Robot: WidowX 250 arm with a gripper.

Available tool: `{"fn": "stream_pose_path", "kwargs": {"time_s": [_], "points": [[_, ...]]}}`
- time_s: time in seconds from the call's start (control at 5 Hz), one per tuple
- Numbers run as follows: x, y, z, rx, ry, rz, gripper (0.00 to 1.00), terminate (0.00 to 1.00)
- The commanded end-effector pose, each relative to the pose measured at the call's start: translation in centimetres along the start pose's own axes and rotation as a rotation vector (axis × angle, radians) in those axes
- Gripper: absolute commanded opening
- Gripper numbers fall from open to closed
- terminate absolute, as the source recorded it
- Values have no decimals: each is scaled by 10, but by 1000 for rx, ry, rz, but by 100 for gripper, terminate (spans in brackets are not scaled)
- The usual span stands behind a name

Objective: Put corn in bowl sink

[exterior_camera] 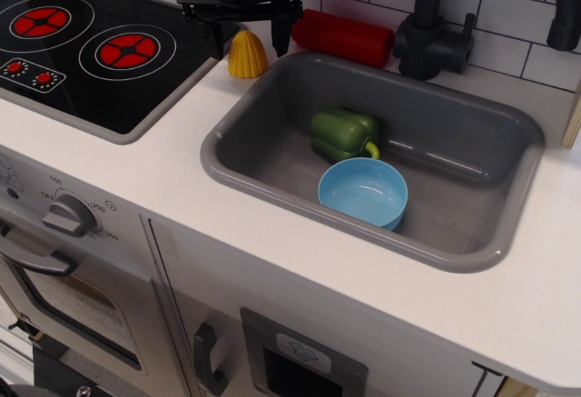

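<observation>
gripper: spread wide, fingers straddling corn, holding nothing
corn: upright on white counter — between stovetop edge and sink rim
bowl: inside sink, near front wall, beside green pepper

Yellow ribbed corn — light-blue bowl, green pepper — grey sink, black claw.
</observation>
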State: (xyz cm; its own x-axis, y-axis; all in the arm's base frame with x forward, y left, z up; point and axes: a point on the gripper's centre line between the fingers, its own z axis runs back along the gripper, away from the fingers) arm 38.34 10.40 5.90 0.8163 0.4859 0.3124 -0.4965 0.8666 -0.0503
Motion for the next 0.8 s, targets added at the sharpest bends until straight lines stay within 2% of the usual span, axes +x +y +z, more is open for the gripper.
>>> {"fn": "stream_pose_path", "kwargs": {"time_s": [0.0,0.2,0.4,0.6], "points": [[11,-8,-1,36,-40,13,100,0],[9,-9,-6,63,-43,-13,100,0],[10,-8,-3,46,-31,-12,0,0],[11,-8,-3,47,-36,3,0,0]]}}
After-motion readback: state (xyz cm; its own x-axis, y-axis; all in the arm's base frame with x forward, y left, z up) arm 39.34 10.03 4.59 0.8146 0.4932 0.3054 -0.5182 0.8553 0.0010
